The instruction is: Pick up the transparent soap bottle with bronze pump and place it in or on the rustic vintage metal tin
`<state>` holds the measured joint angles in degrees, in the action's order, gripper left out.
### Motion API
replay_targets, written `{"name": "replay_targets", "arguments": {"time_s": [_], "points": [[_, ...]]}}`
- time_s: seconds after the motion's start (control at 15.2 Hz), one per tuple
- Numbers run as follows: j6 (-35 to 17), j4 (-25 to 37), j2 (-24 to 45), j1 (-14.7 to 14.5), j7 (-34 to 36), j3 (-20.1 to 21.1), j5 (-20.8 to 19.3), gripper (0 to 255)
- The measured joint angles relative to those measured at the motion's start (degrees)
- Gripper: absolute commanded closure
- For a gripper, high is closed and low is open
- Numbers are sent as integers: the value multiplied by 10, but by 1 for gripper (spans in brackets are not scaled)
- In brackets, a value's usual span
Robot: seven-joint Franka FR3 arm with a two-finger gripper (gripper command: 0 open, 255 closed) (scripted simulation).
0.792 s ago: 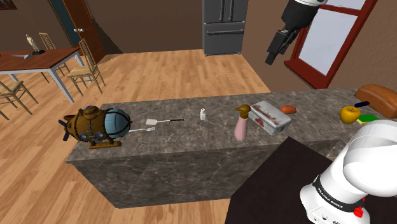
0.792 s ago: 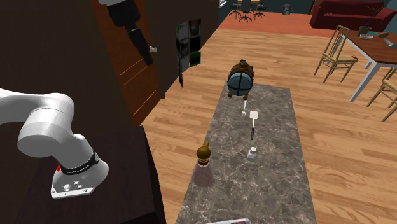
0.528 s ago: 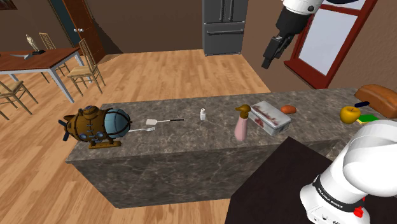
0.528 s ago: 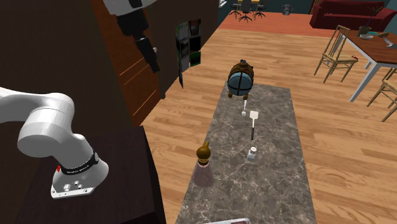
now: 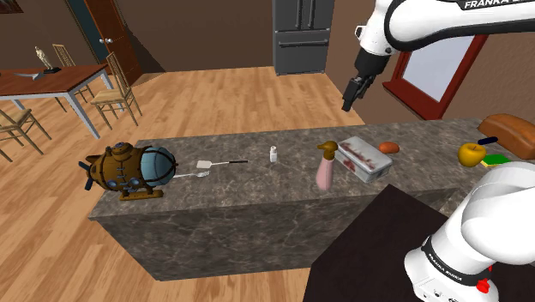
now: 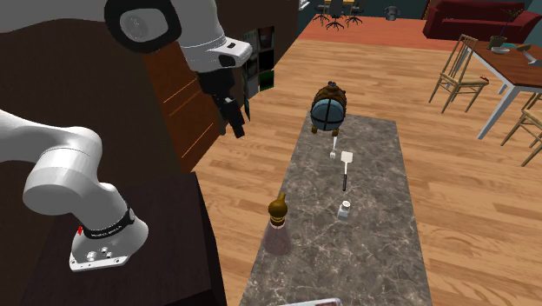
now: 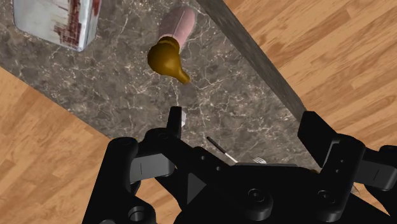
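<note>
The pinkish soap bottle [image 5: 325,170] with its bronze pump stands upright on the marble counter [image 5: 223,193], free for a sideways clasp. Above it, well apart, hangs the gripper [image 5: 348,101], jaws spread with nothing between them, aimed downward for an approach. Just beside the bottle lies the weathered tin [image 5: 363,158] — a short carry.

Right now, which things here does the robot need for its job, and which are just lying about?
Needed: pinkish soap bottle, tin, gripper.
Lying about: submarine model, spatula, small white shaker, yellow fruit, bread loaf.
</note>
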<state>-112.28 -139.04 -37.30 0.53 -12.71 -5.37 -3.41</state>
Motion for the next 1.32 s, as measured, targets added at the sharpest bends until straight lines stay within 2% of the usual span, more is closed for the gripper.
{"name": "replay_targets", "arguments": {"time_s": [0.26, 0.73, 1.32], "points": [[-59, -20, 54, 2, -23, -21, -2, 0], [-168, -18, 191, 1, -77, -63, 8, 0], [-268, 31, 377, 2, -167, -100, 63, 0]]}}
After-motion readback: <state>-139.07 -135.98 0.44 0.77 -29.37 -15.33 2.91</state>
